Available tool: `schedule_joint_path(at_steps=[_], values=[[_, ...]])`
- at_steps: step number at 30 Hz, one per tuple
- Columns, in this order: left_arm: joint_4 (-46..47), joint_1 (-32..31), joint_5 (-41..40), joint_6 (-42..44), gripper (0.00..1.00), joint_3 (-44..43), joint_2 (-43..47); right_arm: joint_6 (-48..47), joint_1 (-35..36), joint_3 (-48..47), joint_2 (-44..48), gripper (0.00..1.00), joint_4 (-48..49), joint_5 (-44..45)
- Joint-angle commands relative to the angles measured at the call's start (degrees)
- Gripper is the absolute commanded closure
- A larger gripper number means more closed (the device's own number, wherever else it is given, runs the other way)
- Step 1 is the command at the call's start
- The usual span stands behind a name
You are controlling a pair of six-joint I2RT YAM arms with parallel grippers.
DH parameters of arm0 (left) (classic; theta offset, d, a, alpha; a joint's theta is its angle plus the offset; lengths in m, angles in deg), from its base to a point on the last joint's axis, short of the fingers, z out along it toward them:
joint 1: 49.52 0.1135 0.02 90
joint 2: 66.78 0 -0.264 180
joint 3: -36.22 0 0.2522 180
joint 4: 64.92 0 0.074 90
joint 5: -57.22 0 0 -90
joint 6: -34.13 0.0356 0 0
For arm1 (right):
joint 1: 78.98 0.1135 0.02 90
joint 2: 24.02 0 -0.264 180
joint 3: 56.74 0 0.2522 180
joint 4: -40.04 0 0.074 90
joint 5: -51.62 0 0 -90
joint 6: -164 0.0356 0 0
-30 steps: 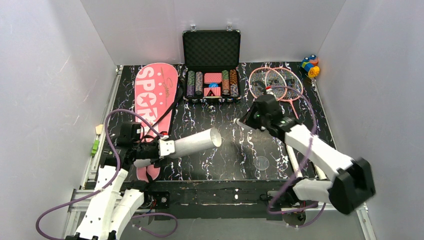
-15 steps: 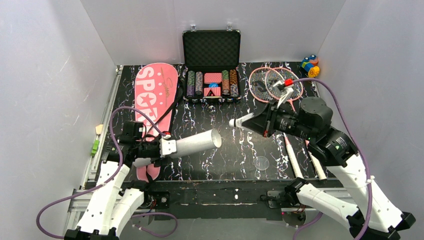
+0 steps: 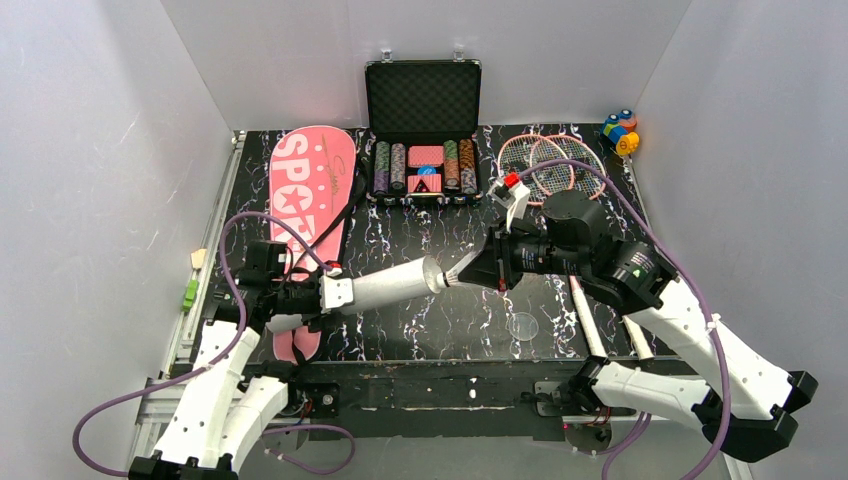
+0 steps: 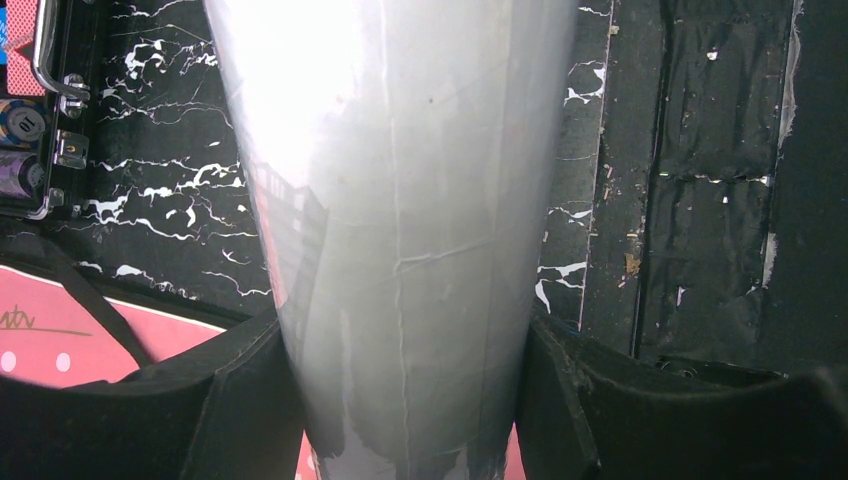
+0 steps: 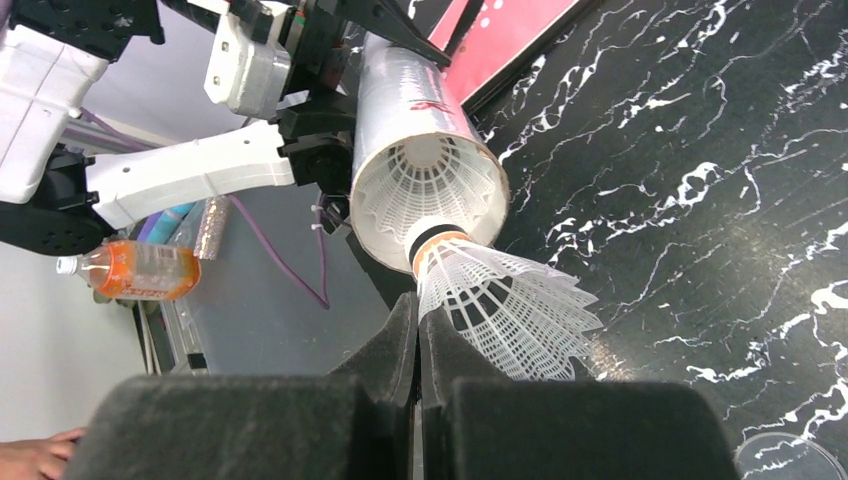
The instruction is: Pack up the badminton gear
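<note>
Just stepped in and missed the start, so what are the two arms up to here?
They are packing badminton gear. The left gripper holds the tube tilted above the table, its raised open end facing right. The right gripper pinches a shuttlecock by its skirt, with the cork at the tube's mouth and the skirt outside. A second shuttlecock already sits inside the tube. The rackets and the pink cover lie at the sides, untouched.

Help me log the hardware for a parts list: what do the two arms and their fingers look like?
Both the left arm and right arm have white shells with black joints. A purple cable loops along each. The fingers are matte black blocks. The right wrist carries a small red-and-white part.
</note>
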Motion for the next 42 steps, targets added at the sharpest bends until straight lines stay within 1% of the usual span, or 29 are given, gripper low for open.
schedule_joint_path(at_steps=[1,8,11,13,16,17,19,21,23,26,29,42], values=[[1.0,0.1,1.7,-0.1,0.55,-0.7,1.2,-1.0,1.8,-3.0,-1.5,0.99,4.0,1.0],[0.6,0.1,1.9,-0.1,0.55,-1.0,1.5,0.1,3.6,-2.4,-4.4,0.99,8.8,2.5],[0.4,0.1,1.9,0.0,0.55,-1.0,1.7,1.0,4.0,-1.7,-5.1,0.85,11.5,3.1],[0.4,0.1,2.0,0.0,0.55,-1.1,1.6,1.7,4.2,-1.6,-5.6,0.66,12.7,3.3],[0.2,0.1,1.9,0.0,0.55,-1.0,1.7,3.1,4.2,-0.9,-5.0,0.47,14.2,3.6],[0.2,0.1,1.9,0.0,0.55,-1.0,1.7,3.3,4.2,-0.6,-4.3,0.43,14.8,3.7],[0.1,0.1,1.9,0.1,0.55,-1.0,1.8,3.4,4.2,-0.1,-2.1,0.38,14.8,4.7],[0.0,0.1,2.1,0.1,0.55,-1.3,1.7,3.3,4.1,0.5,1.2,0.37,13.2,7.6],[0.1,0.1,2.5,-0.2,0.55,-1.5,1.7,2.9,3.8,3.1,4.2,0.34,11.0,12.0],[0.1,0.1,2.7,-0.6,0.55,-1.9,1.7,3.3,3.6,5.1,2.8,0.32,6.8,16.5],[0.1,0.1,2.8,-1.0,0.55,-2.4,1.7,3.3,3.6,6.8,1.7,0.27,7.7,16.5],[0.1,0.1,3.4,-1.5,0.55,-3.1,1.9,4.0,3.6,9.0,-3.7,0.27,11.1,14.1]])
